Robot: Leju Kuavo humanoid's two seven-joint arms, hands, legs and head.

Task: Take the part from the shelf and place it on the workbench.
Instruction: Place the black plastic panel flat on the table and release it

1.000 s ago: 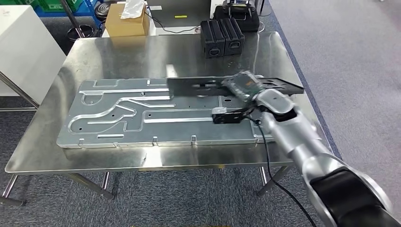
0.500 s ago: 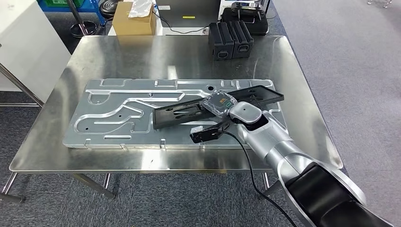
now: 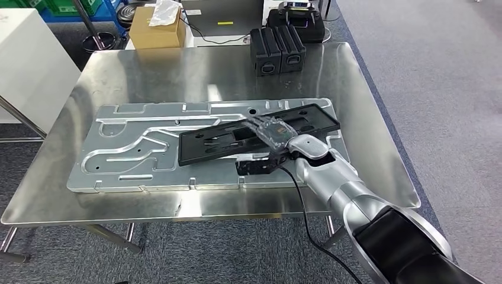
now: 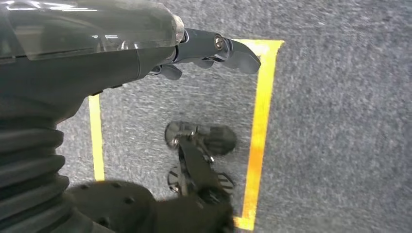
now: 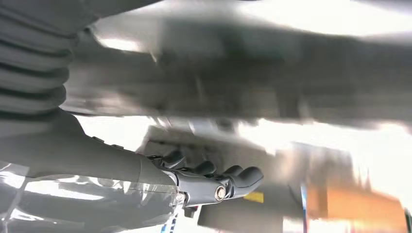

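While the right hand (image 3: pixel 273 131) lets go of the black part (image 3: pixel 225 140), the workbench (image 3: pixel 148 71) gleams.

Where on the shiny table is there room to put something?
Bare steel lies behind the grey plate, left of the black boxes, and along the table's right edge. It is crowded where the right hand lets go of the black part.
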